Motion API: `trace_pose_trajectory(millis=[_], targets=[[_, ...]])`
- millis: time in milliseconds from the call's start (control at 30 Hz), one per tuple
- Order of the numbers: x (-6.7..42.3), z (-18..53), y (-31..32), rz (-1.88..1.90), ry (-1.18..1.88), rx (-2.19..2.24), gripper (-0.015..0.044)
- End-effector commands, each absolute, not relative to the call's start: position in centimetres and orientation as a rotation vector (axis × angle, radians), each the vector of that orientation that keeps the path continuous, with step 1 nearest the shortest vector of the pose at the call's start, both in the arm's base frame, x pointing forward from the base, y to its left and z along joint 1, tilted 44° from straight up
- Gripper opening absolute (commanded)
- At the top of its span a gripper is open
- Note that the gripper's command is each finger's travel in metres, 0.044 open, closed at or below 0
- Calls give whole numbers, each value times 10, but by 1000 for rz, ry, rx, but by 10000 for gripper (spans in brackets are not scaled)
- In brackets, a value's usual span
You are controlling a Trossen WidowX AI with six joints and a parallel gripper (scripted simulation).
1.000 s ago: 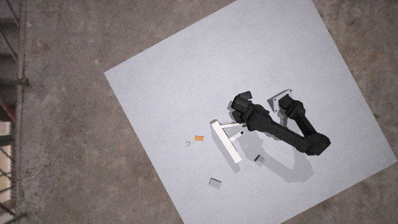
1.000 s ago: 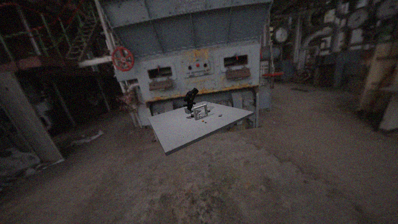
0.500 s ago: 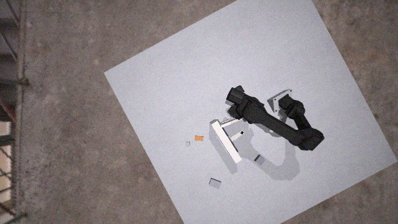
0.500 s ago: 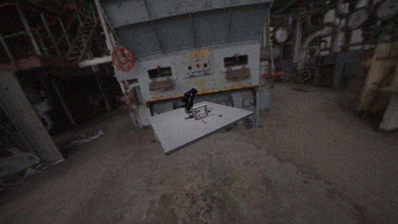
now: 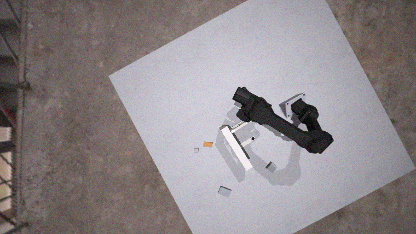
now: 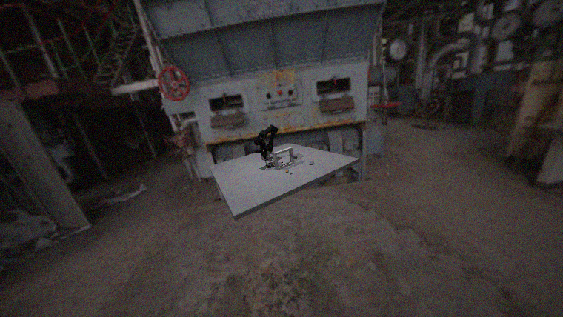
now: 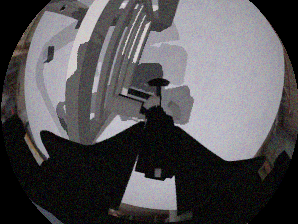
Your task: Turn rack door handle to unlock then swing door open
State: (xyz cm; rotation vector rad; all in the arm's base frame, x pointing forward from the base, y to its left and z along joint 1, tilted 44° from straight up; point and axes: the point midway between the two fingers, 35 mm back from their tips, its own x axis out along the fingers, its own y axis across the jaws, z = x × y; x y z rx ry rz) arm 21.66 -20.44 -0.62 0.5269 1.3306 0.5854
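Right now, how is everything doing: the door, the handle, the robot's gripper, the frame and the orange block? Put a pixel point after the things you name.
Door (image 5: 239, 127) (image 6: 270, 159) (image 7: 124, 47): swung wide open; exact angle can't be told.
Handle (image 7: 151, 101): held; how far turned can't be told.
Gripper (image 7: 158, 128): shut on the handle.
Frame (image 5: 236, 147) (image 6: 292, 156) (image 7: 82, 75): standing upright.
Orange block (image 5: 207, 144) (image 6: 287, 171): resting on the table (image 5: 174, 87) (image 6: 252, 189) (image 7: 235, 75).

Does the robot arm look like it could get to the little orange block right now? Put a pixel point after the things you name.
Probably not yet: its gripper (image 7: 158, 128) is shut on the door handle, and the white frame (image 5: 236, 148) (image 6: 292, 156) stands between the arm (image 5: 279, 123) (image 6: 271, 135) and the orange block (image 5: 207, 144) (image 6: 287, 171).
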Motion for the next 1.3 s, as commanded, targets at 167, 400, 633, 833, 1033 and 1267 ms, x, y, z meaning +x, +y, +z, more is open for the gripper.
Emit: trace_pose_trajectory(millis=[167,400,633,833,1033,1267], targets=[[217,-7,-206,594,1328,517,41],[217,-7,-206,594,1328,517,225],[217,-5,-208,592,1328,517,287],[216,1,-214,587,1328,519,287],[216,6,-219,582,1328,520,287],[214,13,-226,577,1328,522,287]])
